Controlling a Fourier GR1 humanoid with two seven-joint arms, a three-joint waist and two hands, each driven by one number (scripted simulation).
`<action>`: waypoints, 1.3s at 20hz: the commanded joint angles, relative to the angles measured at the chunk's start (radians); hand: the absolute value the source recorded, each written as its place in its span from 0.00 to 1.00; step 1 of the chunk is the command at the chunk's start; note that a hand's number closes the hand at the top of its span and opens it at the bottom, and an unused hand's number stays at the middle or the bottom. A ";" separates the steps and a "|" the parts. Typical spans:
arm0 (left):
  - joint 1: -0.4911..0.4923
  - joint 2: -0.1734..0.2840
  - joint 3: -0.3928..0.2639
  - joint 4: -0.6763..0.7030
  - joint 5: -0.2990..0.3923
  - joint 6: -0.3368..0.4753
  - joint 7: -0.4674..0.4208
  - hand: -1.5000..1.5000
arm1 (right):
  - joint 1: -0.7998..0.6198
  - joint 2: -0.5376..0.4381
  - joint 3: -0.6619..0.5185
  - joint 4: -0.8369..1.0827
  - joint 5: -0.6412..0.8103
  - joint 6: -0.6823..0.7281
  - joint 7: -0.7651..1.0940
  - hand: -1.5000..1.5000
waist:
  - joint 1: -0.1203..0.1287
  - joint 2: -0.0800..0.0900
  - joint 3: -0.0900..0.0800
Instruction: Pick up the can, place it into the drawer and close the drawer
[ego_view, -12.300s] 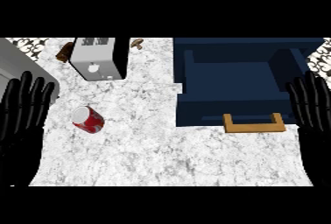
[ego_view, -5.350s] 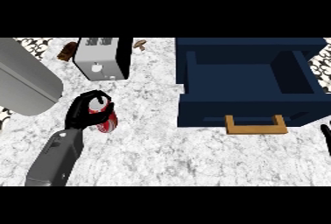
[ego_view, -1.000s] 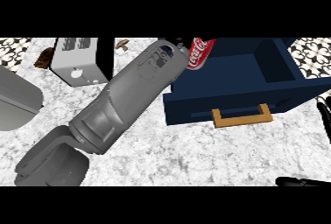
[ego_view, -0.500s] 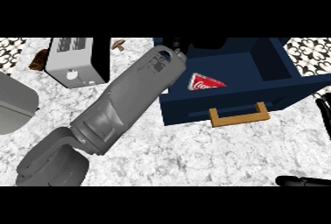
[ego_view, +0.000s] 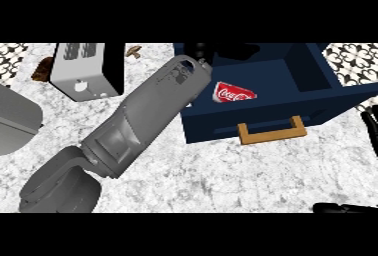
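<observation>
Since half a second ago the can (ego_view: 235, 93) has shifted a little away from the drawer's front wall, and the left forearm has kept its slant across the view with hardly a shift; the white marbled table (ego_view: 221, 175) carries everything, and the grey left forearm (ego_view: 140, 125) runs over it from the lower left up toward the drawer's far left corner; the dark blue drawer stands pulled open, its wooden handle (ego_view: 272, 132) on the front wall facing the lower edge; a silver toaster (ego_view: 83, 70) sits well to the left of the forearm, near the top of the table; the red can lies on its side on the drawer floor, below and just to the right of the left hand (ego_view: 198, 51), apart from it; that hand shows only as a dark shape at the drawer's back edge, and I cannot tell whether its fingers are straight or curled; they hold nothing that shows; the right hand (ego_view: 370, 121) appears as black fingers at the right edge, right of the drawer front, relaxed and holding nothing.
</observation>
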 joint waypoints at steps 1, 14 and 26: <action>0.013 0.000 -0.006 -0.020 0.032 0.036 -0.020 0.00 | -0.043 -0.035 -0.003 -0.039 0.048 -0.010 0.001 0.00 | -0.002 0.002 -0.001; -0.034 0.000 0.026 -0.063 0.137 0.032 -0.048 0.00 | -0.068 -0.136 0.098 -0.073 0.407 -0.006 -0.115 0.00 | 0.049 -0.009 -0.001; -0.005 0.000 0.024 -0.090 0.149 0.077 -0.076 0.00 | -0.148 -0.201 0.315 0.111 0.890 -0.073 -0.118 0.00 | 0.107 -0.021 -0.002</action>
